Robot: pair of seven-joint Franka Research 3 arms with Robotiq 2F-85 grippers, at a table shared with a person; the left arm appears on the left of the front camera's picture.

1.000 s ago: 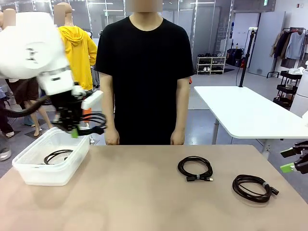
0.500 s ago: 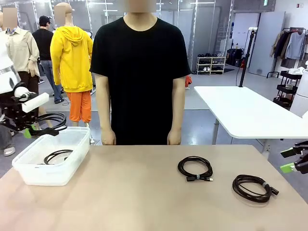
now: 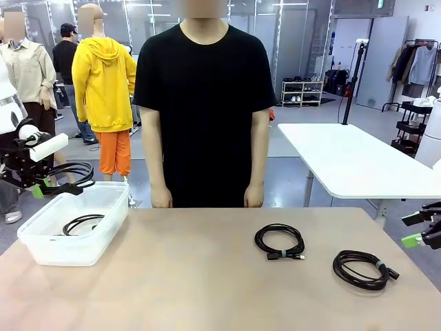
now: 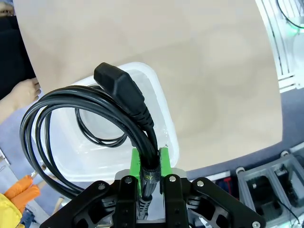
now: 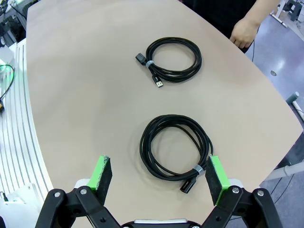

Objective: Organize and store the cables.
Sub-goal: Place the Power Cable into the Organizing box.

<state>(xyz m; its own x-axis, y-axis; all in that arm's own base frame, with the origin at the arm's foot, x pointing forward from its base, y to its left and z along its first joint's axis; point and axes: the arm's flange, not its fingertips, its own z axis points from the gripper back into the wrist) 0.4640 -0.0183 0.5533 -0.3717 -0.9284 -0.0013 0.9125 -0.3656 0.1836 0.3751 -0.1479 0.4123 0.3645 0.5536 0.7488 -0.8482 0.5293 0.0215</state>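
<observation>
Table is carrying a clear bin at its left edge, with one coiled cable lying inside. Two more cables are resting toward the right edge, one nearer the middle and one nearer the corner. Left pincer is clamping a fourth coil at its tie, in the air near the bin's far left corner. The step in hand is apparently depositing this coil, and the next move is calling for centring over the bin, then releasing. Right pincer is gaping wide and empty, pointing at the corner coil. No legible writing is showing.
</observation>
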